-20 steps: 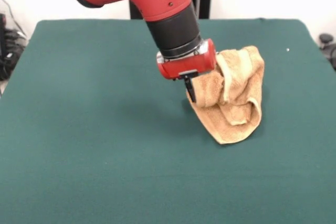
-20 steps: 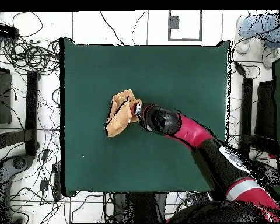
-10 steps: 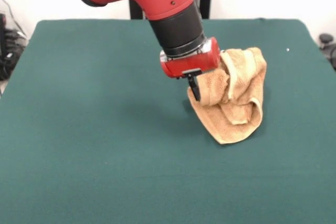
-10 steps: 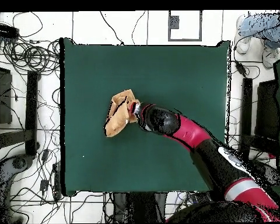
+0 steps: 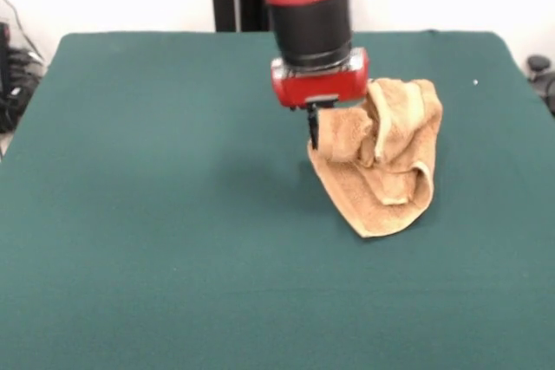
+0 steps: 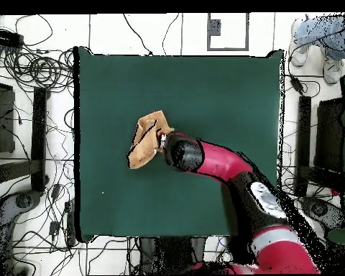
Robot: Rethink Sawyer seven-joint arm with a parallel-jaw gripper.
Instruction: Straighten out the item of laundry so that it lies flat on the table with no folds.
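Note:
The tan-orange towel (image 5: pixel 386 171) lies crumpled in folds on the right half of the dark green table (image 5: pixel 173 214). My gripper (image 5: pixel 315 132) hangs from the red wrist at the towel's left upper edge. One black finger shows, pressed against the cloth, and that edge is raised a little off the table, so the gripper looks shut on the towel. In the overhead view the towel (image 6: pixel 143 140) is a bunched heap left of the table's (image 6: pixel 218 93) centre, with the gripper (image 6: pixel 161 136) at its right side. The white tag is hidden.
The arm (image 6: pixel 226 165) reaches across the table from the bottom right in the overhead view. Cables (image 6: pixel 39 68) lie on the floor around the table. A person's legs and shoes (image 6: pixel 326 36) show at the top right corner.
The arm has swung more upright, and the gripper has shifted slightly right and up in the front view. The towel's held edge has followed it; the rest of the towel has barely moved.

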